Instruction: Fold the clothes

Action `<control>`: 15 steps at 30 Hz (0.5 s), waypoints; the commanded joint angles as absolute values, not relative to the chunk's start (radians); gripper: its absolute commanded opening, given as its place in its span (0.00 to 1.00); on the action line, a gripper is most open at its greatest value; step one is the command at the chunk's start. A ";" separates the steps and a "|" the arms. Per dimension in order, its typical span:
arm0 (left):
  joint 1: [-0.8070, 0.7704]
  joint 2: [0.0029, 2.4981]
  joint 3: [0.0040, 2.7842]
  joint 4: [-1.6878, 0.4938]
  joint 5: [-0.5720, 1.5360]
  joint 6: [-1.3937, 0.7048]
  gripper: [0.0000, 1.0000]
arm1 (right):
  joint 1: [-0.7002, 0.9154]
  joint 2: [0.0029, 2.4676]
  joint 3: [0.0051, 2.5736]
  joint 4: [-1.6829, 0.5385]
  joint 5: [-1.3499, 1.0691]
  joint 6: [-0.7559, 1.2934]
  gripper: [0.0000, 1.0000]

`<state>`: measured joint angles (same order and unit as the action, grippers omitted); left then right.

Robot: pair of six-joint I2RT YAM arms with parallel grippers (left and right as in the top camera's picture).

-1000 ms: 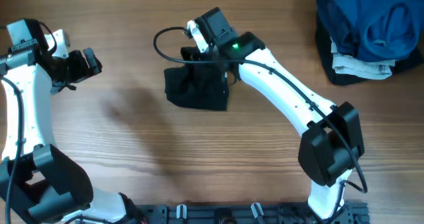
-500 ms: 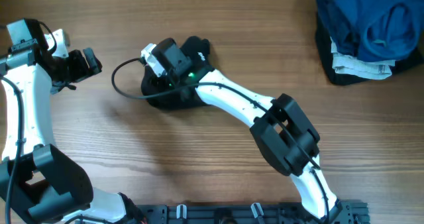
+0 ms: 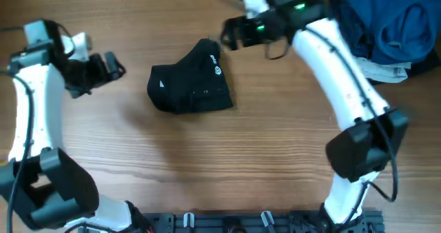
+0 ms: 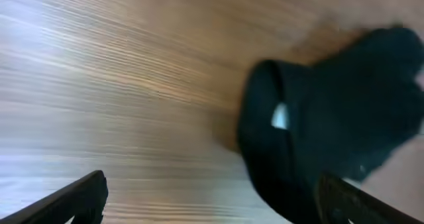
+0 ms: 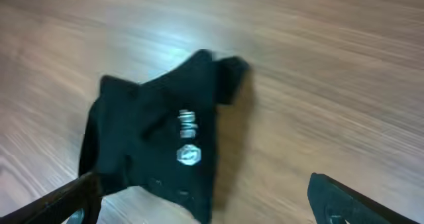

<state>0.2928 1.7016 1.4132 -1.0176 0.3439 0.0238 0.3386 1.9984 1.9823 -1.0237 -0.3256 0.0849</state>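
Observation:
The clothes (image 3: 191, 87) are a black garment lying folded in a compact bundle at mid-table, a tiny white logo (image 3: 217, 71) on top. In the left wrist view the clothes (image 4: 331, 124) fill the right side and show a small white tag. The right wrist view has the clothes (image 5: 159, 141) below, logo up. My left gripper (image 3: 117, 67) hovers open just left of the bundle, apart from it. My right gripper (image 3: 226, 34) hangs open above the bundle's far right corner, holding nothing. Both pairs of fingers (image 4: 79, 196) (image 5: 351, 199) stand wide.
A bright blue garment (image 3: 393, 16) is heaped at the far right corner over a small white folded piece (image 3: 377, 69) and a dark item. Bare wooden table (image 3: 207, 164) surrounds the bundle. The arm bases stand at the near edge.
My right gripper opened and let go of the clothes, then swung from the bundle's left side to above its far right corner. The bundle now lies alone. My left arm shifted slightly right.

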 commanded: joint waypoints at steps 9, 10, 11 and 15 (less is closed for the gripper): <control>0.187 1.902 1.162 -0.745 0.673 0.126 1.00 | 0.247 2.006 1.981 -1.032 -0.499 -0.004 1.00; 0.189 1.902 1.164 -0.733 0.673 0.126 1.00 | 0.251 2.006 1.981 -1.039 -0.499 -0.015 0.99; 0.201 1.897 1.171 -0.732 0.673 0.118 1.00 | 0.265 2.006 1.981 -1.053 -0.496 -0.024 1.00; 0.347 1.772 1.199 -0.755 0.688 0.068 1.00 | 0.355 2.006 1.884 -1.090 -0.406 0.110 0.87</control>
<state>0.2432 1.8832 1.1740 -0.7490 0.6601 0.0982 0.2962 1.9980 1.9606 -1.0821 -0.4641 0.0132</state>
